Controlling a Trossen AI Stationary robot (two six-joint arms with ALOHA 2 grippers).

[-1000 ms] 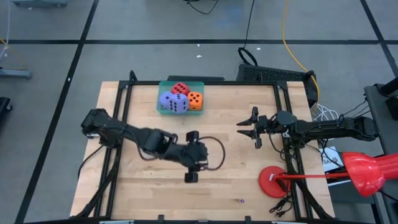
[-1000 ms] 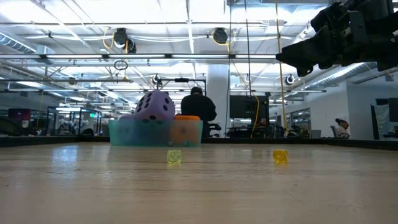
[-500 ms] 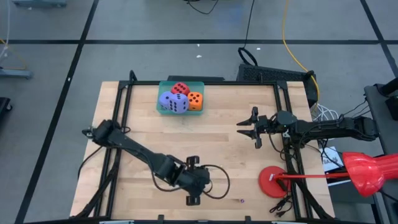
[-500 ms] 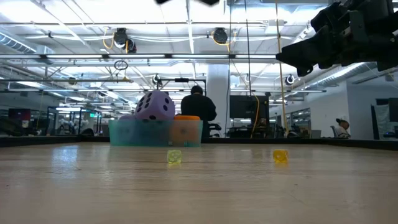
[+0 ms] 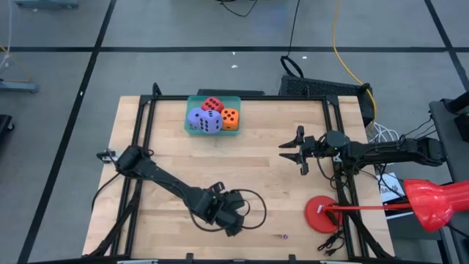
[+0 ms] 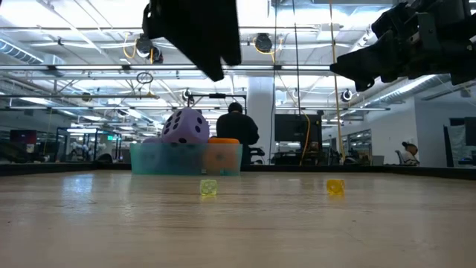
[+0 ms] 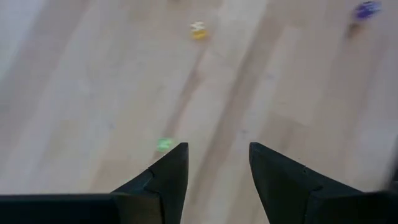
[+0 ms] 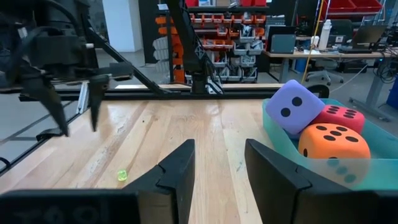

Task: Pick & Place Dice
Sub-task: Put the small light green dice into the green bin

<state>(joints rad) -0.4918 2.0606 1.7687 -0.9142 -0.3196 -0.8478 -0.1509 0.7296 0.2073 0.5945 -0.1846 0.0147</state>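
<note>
Left jaws: the left gripper [image 7: 213, 163] hangs low over the near part of the pale wooden surface [image 5: 278, 191], its two dark fingers parted by a narrow gap and holding nothing.
Under the left jaws: bare wood, with tiny bright specks close by — a green one [image 7: 163, 144] just beside one fingertip, a yellow one [image 7: 198, 29] and a purple-blue one [image 7: 367, 9] farther off.
Right jaws: the right gripper [image 5: 293, 152] waits above the surface's right half, fingers spread and empty, pointed toward the tray.
Dice: the soft orange cube [image 8: 334, 141], the soft red cube [image 8: 336, 116] and a purple-blue cube [image 8: 294, 107] sit piled in the flat teal-green square tray [image 5: 192, 100] at the far edge; a second purple-blue cube [image 5: 197, 115] shows from above.
Step in hand: by appearance, all four large dice are already placed — the left arm looks to be either retiring or lining up on a speck.
Next move: if the green speck is wanted, the jaws need a small sideways shift to straddle it before descending.
</note>
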